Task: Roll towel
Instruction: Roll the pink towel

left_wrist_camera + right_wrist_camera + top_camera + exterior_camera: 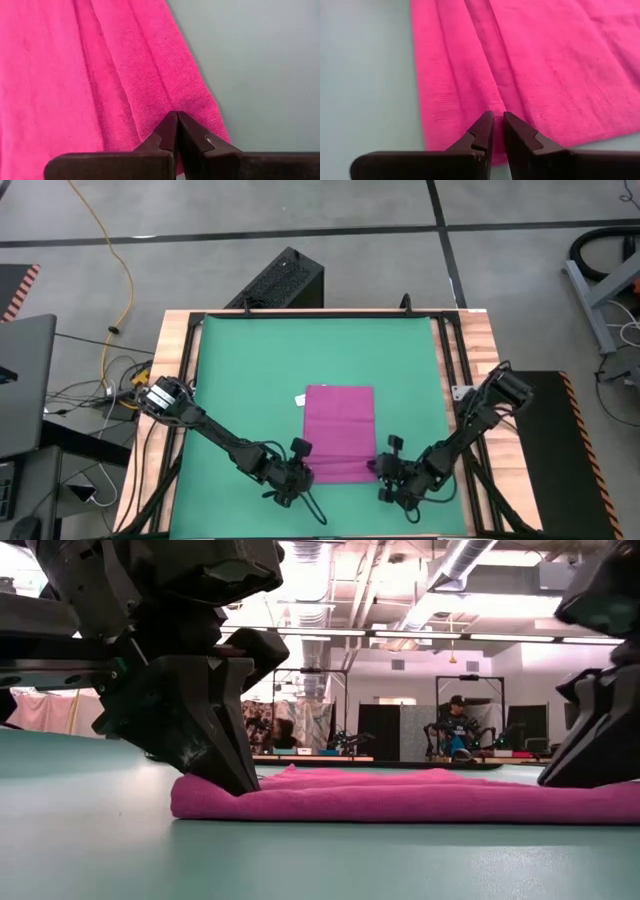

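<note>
The magenta towel lies flat on the green mat, long side running near to far. Its white tag is at the far left corner. The near end is doubled over into a thick rounded fold. My left gripper is shut, its tips on the fold's left end. My right gripper is at the fold's right end, its fingers almost together on the cloth. My left gripper presses its shut fingertips down on the towel's near fold, close to its left edge. It comes slanting down from the far left. The cloth stays on the mat under the tips. My right gripper pinches a narrow ridge of cloth between its two fingertips, near the towel's right edge at the near end. It comes slanting down from the far right. The towel lies on the mat; how many layers are in the pinch I cannot tell.
Bare green mat surrounds the towel on all sides. The wooden table frame borders the mat. A black box stands beyond the far edge and cables lie on the floor at left. A person sits far back in the room.
</note>
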Robot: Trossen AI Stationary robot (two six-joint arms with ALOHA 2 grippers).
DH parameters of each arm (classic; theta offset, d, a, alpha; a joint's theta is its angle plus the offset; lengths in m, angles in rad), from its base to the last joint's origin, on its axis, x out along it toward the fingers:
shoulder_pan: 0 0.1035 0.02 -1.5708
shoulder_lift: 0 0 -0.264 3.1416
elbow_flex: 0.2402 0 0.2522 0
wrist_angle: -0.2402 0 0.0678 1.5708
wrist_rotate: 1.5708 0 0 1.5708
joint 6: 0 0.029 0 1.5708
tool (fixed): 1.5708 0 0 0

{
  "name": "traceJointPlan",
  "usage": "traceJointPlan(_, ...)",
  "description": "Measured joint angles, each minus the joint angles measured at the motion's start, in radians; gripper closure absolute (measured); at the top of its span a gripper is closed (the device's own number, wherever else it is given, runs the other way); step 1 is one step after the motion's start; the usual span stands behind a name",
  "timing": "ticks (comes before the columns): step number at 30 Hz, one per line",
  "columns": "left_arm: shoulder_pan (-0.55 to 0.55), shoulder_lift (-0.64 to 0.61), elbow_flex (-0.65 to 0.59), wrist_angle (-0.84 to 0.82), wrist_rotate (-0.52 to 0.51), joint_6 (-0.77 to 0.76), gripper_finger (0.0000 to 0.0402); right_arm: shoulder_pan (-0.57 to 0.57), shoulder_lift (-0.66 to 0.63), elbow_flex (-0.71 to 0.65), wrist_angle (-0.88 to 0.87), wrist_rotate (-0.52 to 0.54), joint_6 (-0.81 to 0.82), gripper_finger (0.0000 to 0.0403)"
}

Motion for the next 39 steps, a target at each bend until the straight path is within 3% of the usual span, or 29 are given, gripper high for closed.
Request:
traceJointPlan(8,-0.021,-0.044,0.032,-0.004,-0.015,0.018,0.0401,-0.040,0.000,0.000,-0.018,-0.062,0.000,0.0337)
traceJointPlan(13,-0.030,-0.047,0.026,0.007,-0.106,0.063,0.0401,-0.038,0.000,0.000,-0.022,-0.062,0.000,0.0337)
traceJointPlan(23,-0.028,-0.049,-0.152,0.264,-0.137,0.057,0.0401,-0.037,0.000,0.000,-0.018,-0.061,-0.010,0.0337)
traceJointPlan(31,0.001,-0.049,-0.205,0.278,-0.145,0.027,0.0402,0.001,-0.040,0.016,0.031,0.079,-0.134,0.0334)
traceJointPlan(35,0.014,-0.051,-0.211,0.279,-0.132,0.007,0.0402,0.035,-0.058,0.029,0.078,0.087,-0.223,0.0314)
traceJointPlan(39,0.016,-0.051,-0.211,0.277,-0.130,0.008,0.0401,0.064,-0.029,0.033,0.214,0.085,-0.323,0.0262)
